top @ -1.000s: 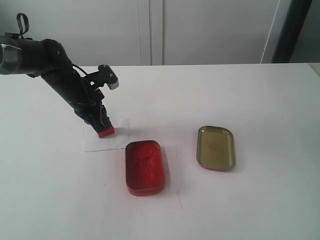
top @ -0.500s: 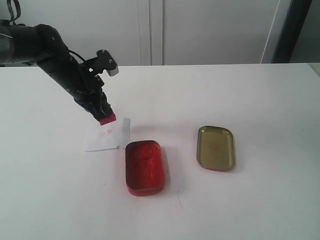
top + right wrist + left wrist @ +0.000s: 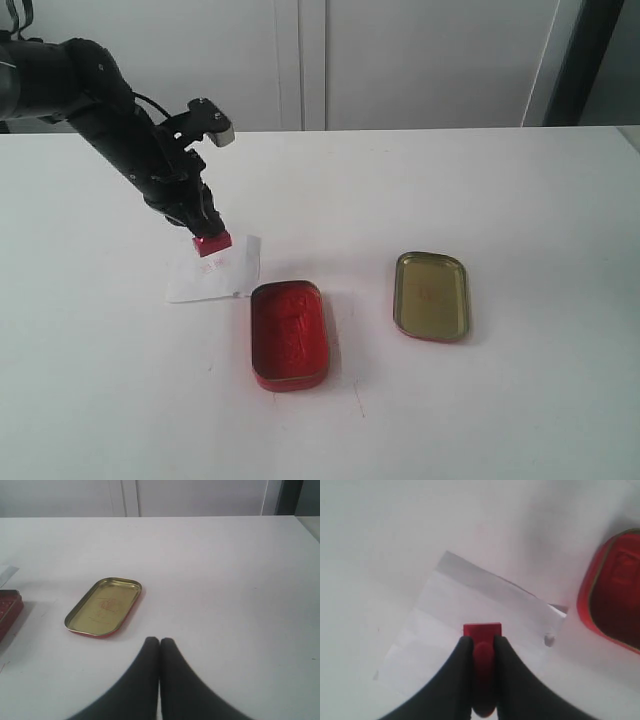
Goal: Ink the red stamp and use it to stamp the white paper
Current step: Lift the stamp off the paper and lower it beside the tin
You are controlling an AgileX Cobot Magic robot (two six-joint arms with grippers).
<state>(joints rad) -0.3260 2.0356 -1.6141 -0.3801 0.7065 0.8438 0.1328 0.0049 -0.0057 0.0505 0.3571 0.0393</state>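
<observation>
My left gripper (image 3: 204,230) is shut on the knobbed handle of the red stamp (image 3: 211,242), with the square base pointing down. The stamp (image 3: 482,631) hangs just above the far part of the white paper (image 3: 222,280); in the left wrist view my left gripper (image 3: 482,641) shows over the sheet (image 3: 470,597). A faint red print (image 3: 210,265) marks the paper near the stamp. My right gripper (image 3: 160,641) is shut on nothing above bare table and lies outside the exterior view.
The open red ink-pad tin (image 3: 288,333) lies right of the paper's near corner; its rim (image 3: 585,587) shows in the left wrist view. Its gold-lined lid (image 3: 431,295) lies further right and, in the right wrist view, the lid (image 3: 104,606) is ahead of my right gripper.
My left gripper has lifted the red stamp off the white paper and drawn it slightly back, uncovering a faint red print. Tin and lid have not moved.
</observation>
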